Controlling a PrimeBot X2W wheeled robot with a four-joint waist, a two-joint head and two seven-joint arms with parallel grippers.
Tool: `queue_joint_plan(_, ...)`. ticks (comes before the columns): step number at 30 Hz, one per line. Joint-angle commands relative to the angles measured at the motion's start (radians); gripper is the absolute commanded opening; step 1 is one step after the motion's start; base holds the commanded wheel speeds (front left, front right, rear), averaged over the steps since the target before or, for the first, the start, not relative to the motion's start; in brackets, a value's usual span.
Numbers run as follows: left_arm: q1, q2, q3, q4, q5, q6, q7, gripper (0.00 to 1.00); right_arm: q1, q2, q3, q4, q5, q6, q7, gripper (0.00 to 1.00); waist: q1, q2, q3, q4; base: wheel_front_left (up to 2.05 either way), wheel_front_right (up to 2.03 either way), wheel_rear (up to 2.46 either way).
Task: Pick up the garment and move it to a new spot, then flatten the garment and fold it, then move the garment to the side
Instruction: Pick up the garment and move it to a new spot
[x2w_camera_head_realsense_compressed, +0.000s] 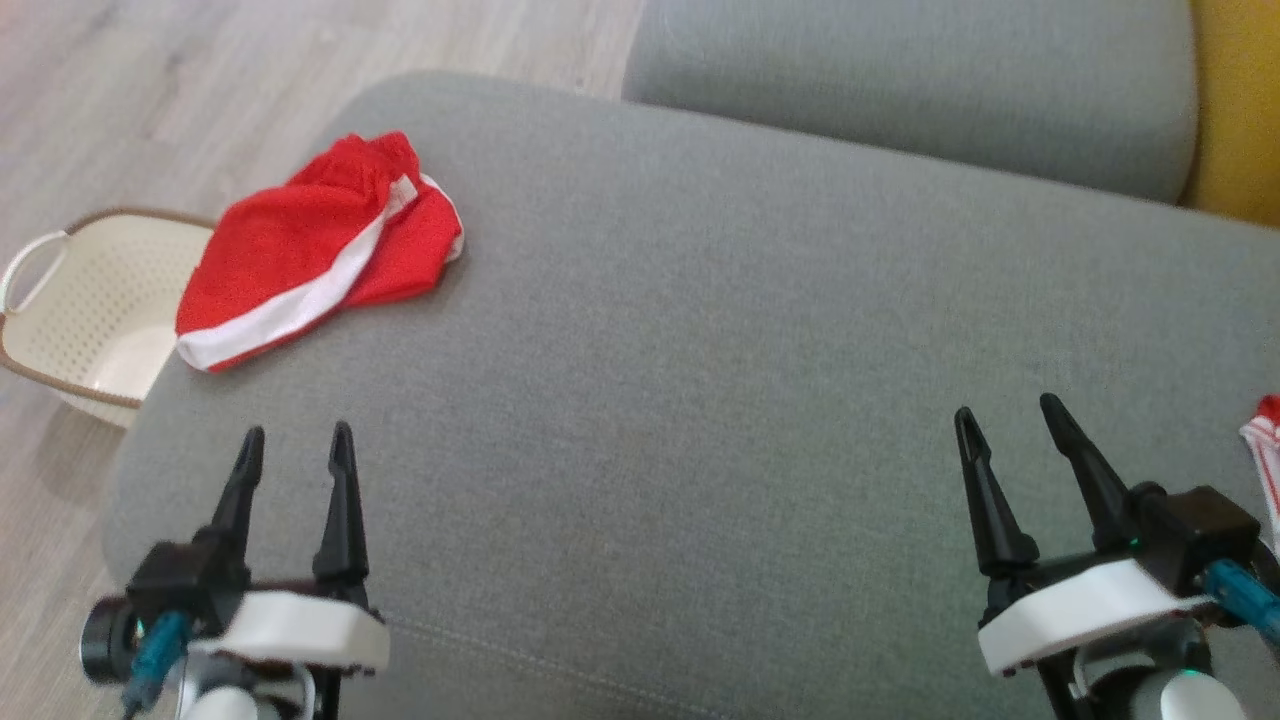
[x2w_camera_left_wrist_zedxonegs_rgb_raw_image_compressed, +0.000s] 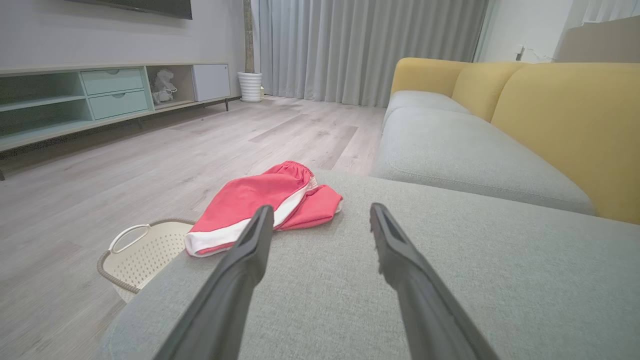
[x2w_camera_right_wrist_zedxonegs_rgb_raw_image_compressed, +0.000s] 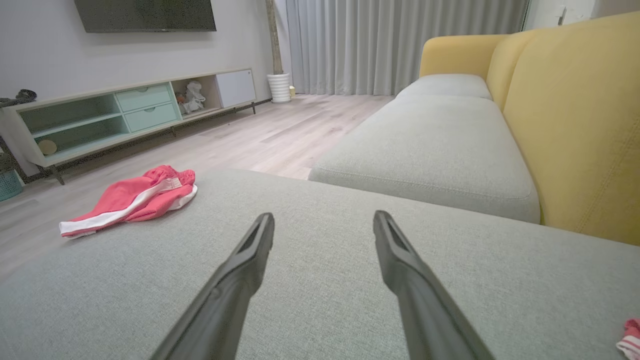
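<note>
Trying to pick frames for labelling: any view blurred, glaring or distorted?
Head view: softest, grainy, the red fabric shorts with white stripe oversaturated. Left wrist view: sharper, wide-angle stretch, left end effector looming large. Right wrist view: even light, no glare, right end effector stretched.

The shorts (x2w_camera_head_realsense_compressed: 320, 250) are soft red cloth, finely textured, with a white band. The seat (x2w_camera_head_realsense_compressed: 750, 400) is matt grey woven fabric, slightly rough. The basket (x2w_camera_head_realsense_compressed: 90, 310) is smooth cream perforated plastic; the floor (x2w_camera_head_realsense_compressed: 150, 90) pale wood planks, low sheen
</note>
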Motion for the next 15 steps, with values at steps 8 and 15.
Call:
queue_joint_plan(8,-0.236,-0.002,0.089,0.030,-0.021,-0.024,-0.013,1.00,-0.132,-0.031,0.022,-0.119,-0.035,0.007,0.059,1.00,0.0000,0.0000,0.216,-0.048,0.00,0.00,0.00)
queue_joint_plan(15,-0.504,0.000,0.171,0.242,-0.053,-0.096,-0.013,1.00,-0.239,-0.088,0.036,-0.195,-0.059,0.007,0.119,1.00,0.0000,0.0000,0.441,-0.099,0.00,0.00,0.00)
